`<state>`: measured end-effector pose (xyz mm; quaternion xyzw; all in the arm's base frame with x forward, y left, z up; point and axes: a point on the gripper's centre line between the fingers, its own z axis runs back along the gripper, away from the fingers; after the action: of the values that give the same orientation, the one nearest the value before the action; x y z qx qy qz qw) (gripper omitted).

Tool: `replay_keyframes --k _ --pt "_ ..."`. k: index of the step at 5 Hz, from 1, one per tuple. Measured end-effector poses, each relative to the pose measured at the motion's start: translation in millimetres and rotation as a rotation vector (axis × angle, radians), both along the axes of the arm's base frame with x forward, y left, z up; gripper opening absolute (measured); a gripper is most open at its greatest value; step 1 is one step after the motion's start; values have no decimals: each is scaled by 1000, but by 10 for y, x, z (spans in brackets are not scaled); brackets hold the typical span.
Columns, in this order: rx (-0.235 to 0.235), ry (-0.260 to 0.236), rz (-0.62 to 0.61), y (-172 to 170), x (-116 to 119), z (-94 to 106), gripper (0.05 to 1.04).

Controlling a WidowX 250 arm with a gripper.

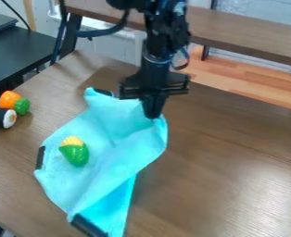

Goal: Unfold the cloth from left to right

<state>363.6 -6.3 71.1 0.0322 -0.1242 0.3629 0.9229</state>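
Note:
The gripper [152,111] hangs from the top over the upper right part of the cloth, its tips together at the cloth's edge and pinching it. The light blue cloth [120,157] lies rumpled on the brown table, with a raised fold running down from the gripper and its right part doubled over. Dark patches show at its top, left and bottom corners. A green and yellow toy corn [75,151] rests on the cloth's left part.
On the table [222,171], left of the cloth, are an orange and green toy [13,101] and a toy sushi roll [3,118]. A black table [18,53] stands at the upper left, and a brown bench [247,34] runs behind.

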Motion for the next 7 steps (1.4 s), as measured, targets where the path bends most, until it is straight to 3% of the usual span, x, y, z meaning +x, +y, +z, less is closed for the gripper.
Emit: replay_keyframes --k 5,7 --pt "8 -60 30 -698 555 58 53" --pt "44 -69 -15 -841 636 -122 53"
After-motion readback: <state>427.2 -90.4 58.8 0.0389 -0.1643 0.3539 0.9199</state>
